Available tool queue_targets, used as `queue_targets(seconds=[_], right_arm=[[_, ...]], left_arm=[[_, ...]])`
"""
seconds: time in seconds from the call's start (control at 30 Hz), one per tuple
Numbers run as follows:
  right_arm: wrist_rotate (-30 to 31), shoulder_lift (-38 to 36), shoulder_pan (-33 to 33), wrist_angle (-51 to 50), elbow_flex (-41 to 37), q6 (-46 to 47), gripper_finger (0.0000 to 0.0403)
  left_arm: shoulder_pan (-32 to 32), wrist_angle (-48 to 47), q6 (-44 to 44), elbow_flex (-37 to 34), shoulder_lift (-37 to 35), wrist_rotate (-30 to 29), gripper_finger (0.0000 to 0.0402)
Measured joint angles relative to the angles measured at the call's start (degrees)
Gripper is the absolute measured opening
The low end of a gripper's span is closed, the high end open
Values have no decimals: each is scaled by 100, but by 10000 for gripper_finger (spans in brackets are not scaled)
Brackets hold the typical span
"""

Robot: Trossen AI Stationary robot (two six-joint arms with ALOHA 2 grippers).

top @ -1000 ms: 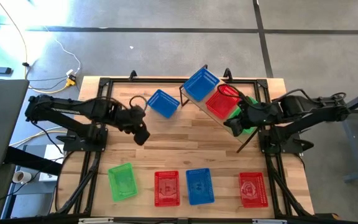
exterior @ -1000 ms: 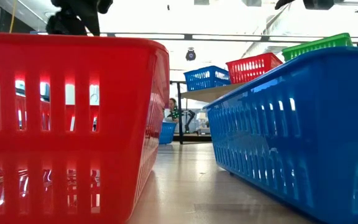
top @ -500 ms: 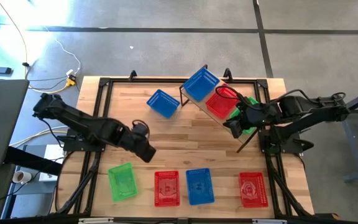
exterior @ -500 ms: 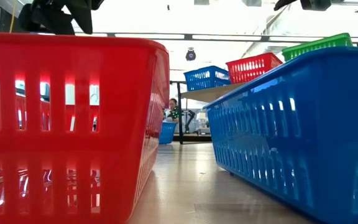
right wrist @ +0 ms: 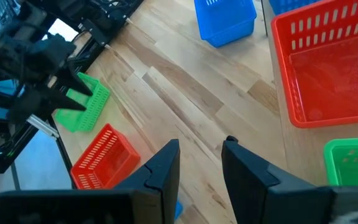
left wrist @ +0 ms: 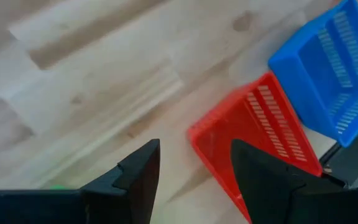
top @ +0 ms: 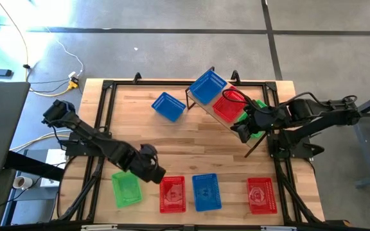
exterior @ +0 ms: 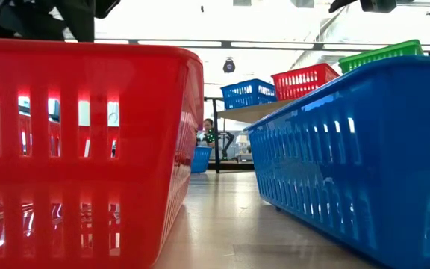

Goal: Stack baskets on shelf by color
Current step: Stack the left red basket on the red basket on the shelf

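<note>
Red basket (top: 172, 194), front row, directly ahead of my left gripper (top: 154, 172): likely pick target, though the green basket (top: 126, 187) just beside the gripper could equally be it. I judge the main risk is a descent that lands a finger on the rim rather than astride one wall, tipping or skidding the light basket into the blue basket (top: 206, 191) next to it. Mesh plastic on smooth wood should slide easily.

Left gripper: empty, fingers parted, as the left wrist view shows with bare wood between them. Arm stretched long and low across the table toward the front row, wrist over the gap between the green and red baskets.

Right gripper (top: 242, 131): fingers parted, holding nothing, per the right wrist view. Arm folded short, parked beside the shelf (top: 194, 100), just next to the shelf's red basket (top: 229, 104) and green basket (top: 255, 119).

Shelf stock: blue basket (top: 207, 86), red and green in a line, one colour per spot. I judge a second risk there: a stacked basket dropped askew may not nest.

Remaining loose: second red basket (top: 261, 194) far from the left gripper, one blue basket (top: 168, 106) toward the back.
</note>
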Motion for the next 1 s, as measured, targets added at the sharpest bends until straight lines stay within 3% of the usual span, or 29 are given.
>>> queue_targets(seconds=[1.0], right_arm=[[4, 0, 0, 40, 0, -151, 106]], left_arm=[[-576, 1031, -996, 0, 1410, 236, 186]])
